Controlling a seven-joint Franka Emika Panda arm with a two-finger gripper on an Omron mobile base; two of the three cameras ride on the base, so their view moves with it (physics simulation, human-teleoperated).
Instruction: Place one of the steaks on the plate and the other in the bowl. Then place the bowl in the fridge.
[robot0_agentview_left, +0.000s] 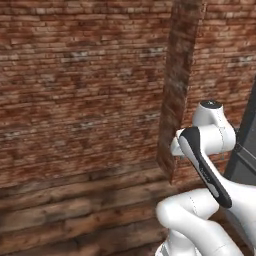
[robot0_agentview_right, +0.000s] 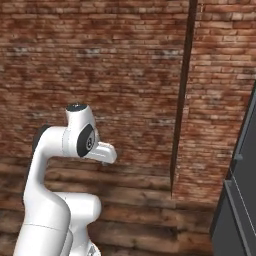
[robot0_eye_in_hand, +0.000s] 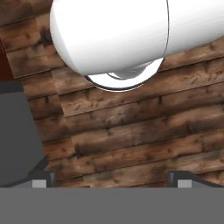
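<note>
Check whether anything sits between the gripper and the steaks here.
That cannot be judged: no steaks are in view. The open gripper points down at bare wooden floor, with nothing between its fingers. The base faces a brick wall; a dark grey appliance edge stands at right.

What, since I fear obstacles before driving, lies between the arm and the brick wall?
Bare wooden floor: in both base views nothing stands between the arm and the brick wall.
</note>
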